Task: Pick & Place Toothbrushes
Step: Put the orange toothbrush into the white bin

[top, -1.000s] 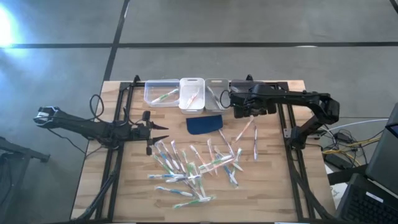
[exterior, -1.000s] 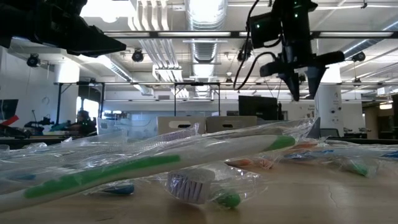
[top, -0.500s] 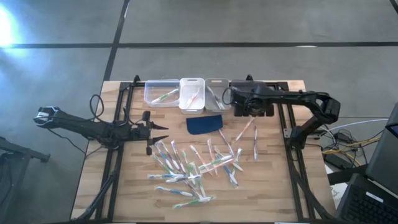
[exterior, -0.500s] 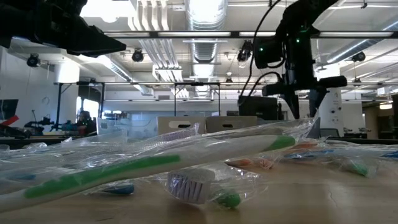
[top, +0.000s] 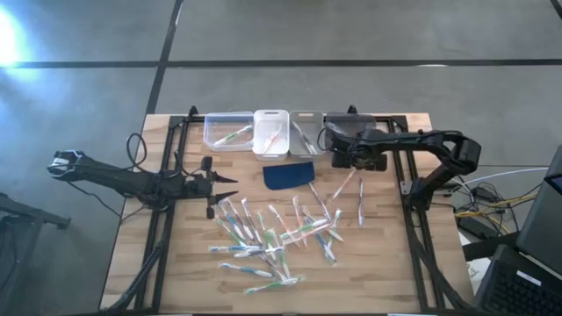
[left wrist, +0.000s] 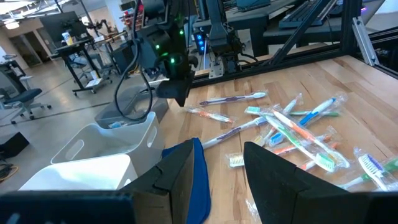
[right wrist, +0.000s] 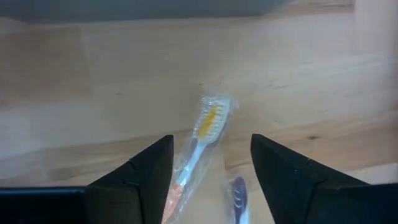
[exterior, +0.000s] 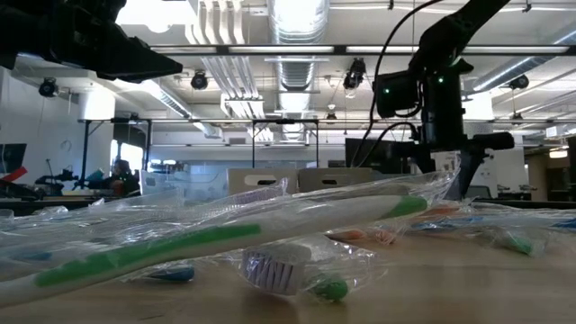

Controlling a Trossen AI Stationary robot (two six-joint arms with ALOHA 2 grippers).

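**Item: wrapped toothbrushes, loose on bench**

Your toothbrushes lie scattered mid-bench; a few already sit in the far bins. Right tool, fingers apart and empty, hangs over an orange-headed brush. Risk: slippery wrap may slide, or you pinch its neighbour. Left tool, apart, waits beside the blue pad. Room is open near the right edge.

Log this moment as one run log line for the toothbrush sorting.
left tool: open, waiting at table's left | right tool: open, empty, above orange toothbrush near grey bin | toothbrush pile: unsorted on table
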